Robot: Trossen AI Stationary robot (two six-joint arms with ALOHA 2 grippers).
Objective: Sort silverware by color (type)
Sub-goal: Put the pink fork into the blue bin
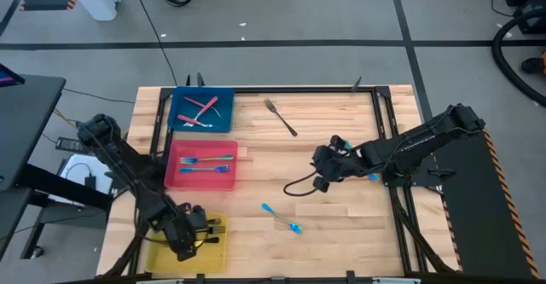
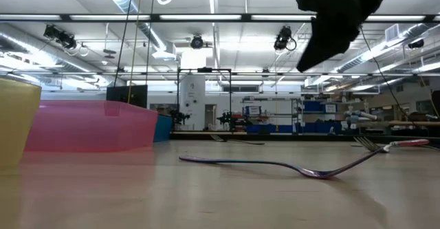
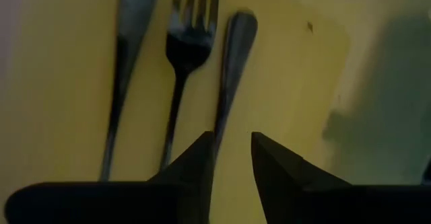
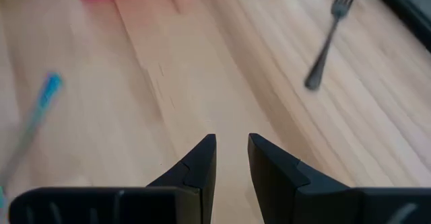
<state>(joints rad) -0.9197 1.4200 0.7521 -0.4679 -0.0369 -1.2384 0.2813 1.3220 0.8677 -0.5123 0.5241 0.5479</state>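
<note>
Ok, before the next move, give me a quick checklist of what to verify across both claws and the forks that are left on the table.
1. Left claw open over the yellow tray: ok.
2. Dark forks lying in the yellow tray, none between the claw's fingers: ok.
3. Right claw empty above the table: ok.
4. Blue-handled fork left loose on the table: not ok.
5. Dark fork left loose on the table: not ok.
6. Whether the claws touch any tray wall: cannot tell.

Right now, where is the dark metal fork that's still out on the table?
In the high view, the dark fork lies bare on the wooden table, toward the far edge, right of the blue tray and apart from it.
</note>
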